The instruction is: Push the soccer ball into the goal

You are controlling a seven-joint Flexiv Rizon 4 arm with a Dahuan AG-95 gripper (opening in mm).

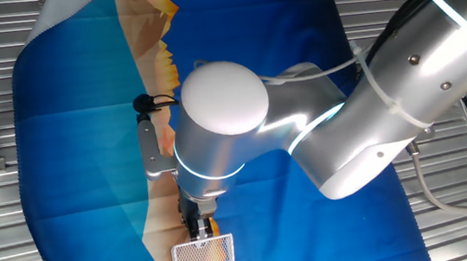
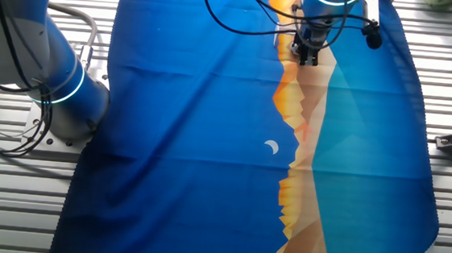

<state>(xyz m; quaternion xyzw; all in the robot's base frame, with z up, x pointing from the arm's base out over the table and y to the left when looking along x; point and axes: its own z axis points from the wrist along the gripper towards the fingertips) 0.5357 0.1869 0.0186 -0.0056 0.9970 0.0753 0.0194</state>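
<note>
Goal (image 1: 203, 259) sits at the near edge of the surface (image 1: 80, 164) in one fixed view, its mesh mouth right below the gripper (image 1: 200, 227). The jaws are narrow. The soccer ball shows in neither of the 2 views, so I cannot judge whether it is already in.

My silver-grey rounded metal arm (image 1: 403, 87): glowing cyan-white light rings at joints, white domed cap (image 1: 223, 97), small dark screws, pale cable tied along casing, black cables (image 2: 242, 19) looping near dark wrist.
</note>
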